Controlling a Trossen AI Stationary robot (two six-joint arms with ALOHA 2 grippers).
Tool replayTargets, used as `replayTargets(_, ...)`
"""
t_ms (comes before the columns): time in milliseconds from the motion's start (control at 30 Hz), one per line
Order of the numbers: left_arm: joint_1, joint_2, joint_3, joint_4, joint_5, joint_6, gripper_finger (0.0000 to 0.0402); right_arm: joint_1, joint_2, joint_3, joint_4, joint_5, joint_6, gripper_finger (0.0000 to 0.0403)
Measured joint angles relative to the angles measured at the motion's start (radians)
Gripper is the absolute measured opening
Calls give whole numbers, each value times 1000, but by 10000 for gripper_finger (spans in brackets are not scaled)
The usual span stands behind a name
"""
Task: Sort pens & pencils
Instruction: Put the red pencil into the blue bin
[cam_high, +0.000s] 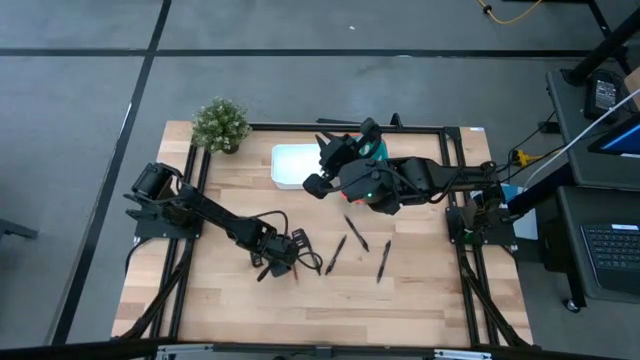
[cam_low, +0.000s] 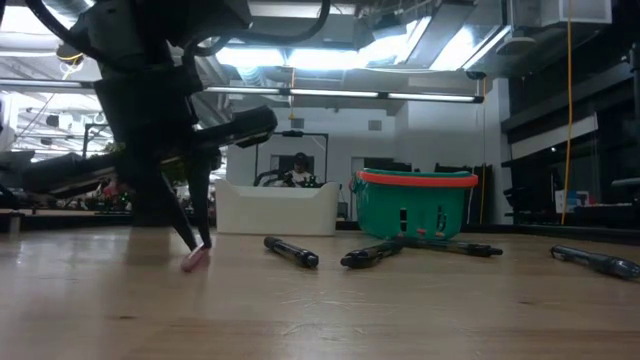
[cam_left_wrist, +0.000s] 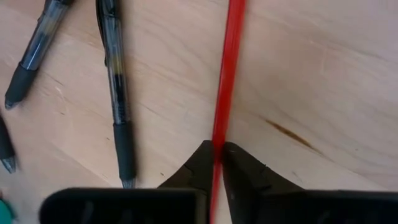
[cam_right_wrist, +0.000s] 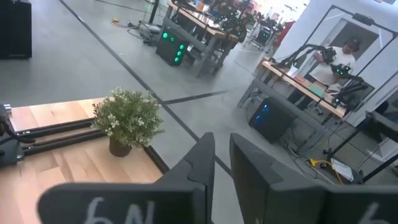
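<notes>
Clamped hard on the red pencil (cam_left_wrist: 227, 74), left jaws together around the shaft, low on the bench (cam_high: 400, 300) near its middle. Looks like a grip near the eraser end of the shaft. Pink eraser tip (cam_low: 195, 258) touching the wood in the low view, or just off it; hard to call from that angle.

Just beside it, two black pens (cam_left_wrist: 118, 93) lying flat and untouched, with one or two more dark sticks (cam_high: 357, 233) scattered toward the right. Left loose for later, by the look of it, pencils being handled apart from pens.

Farther back, right jaws raised above the white tray (cam_high: 290, 165) and the green basket (cam_low: 415, 205), nearly together with only a slit between and nothing visible in it. Parked clear, likely to leave room below.

Hidden: contents of tray and basket behind their walls, any other pencils. Potted plant (cam_high: 220, 125) at the far left corner, out of play.
</notes>
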Motion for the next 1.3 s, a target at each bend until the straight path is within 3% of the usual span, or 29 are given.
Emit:
replayTargets(800,-3,0,1,-3,-11,-187,2,0,0,0,21,1,-7,53)
replayTargets(1033,-31,0,1,0,-70,-223,2,0,0,0,-9,83,1,53)
replayTargets(1300,-49,-7,-3,2,-112,-257,1,-11,0,0,-169,80,169,53)
